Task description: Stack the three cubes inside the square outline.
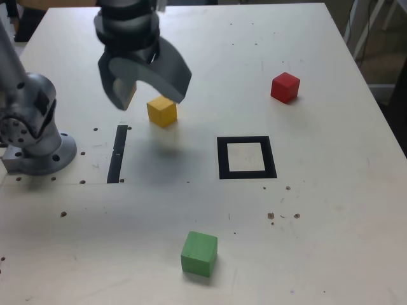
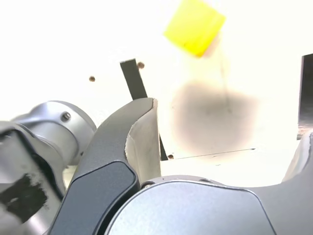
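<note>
Hanging unclenched, tool (image 1: 149, 82) blurred; in wrist view, square outline (image 2: 306, 95) cut off by frame edge.

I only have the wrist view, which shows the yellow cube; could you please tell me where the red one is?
Observer: In the exterior view, the red cube sits above the square outline and a little to its right.
Operator: Thank you. And the green one?
Observer: The green cube is below the outline and to its left, near the exterior view's bottom edge.
Operator: Is any cube inside the outline yet?
Observer: No, its pale centre holds no cube.
</note>
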You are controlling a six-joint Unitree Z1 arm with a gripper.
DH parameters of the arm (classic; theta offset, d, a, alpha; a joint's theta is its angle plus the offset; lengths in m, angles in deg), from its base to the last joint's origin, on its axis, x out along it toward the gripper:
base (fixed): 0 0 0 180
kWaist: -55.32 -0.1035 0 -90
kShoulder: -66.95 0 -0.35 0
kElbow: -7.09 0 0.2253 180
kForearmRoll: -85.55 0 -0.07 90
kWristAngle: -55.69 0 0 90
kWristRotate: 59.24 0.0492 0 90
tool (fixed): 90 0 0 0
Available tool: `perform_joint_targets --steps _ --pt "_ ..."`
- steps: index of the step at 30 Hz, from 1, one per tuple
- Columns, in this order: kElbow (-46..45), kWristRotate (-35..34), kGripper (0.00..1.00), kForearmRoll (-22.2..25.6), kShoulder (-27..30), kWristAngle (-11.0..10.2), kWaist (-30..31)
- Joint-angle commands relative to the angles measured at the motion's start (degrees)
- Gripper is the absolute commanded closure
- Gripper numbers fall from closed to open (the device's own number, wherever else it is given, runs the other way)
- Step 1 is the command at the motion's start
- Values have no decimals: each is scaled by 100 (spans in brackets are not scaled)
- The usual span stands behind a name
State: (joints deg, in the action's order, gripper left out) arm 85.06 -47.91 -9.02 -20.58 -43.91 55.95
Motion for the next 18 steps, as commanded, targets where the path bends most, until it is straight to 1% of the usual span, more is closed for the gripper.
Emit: perform_joint_targets --steps 1,4,13,18 --pt "329 170 3 148 -197 -78 -5" --pt "722 481 3 250 -462 -134 -48" --pt "1918 1628 3 365 -1222 -173 -468" --pt "2772 2262 3 509 -1757 -317 -788"
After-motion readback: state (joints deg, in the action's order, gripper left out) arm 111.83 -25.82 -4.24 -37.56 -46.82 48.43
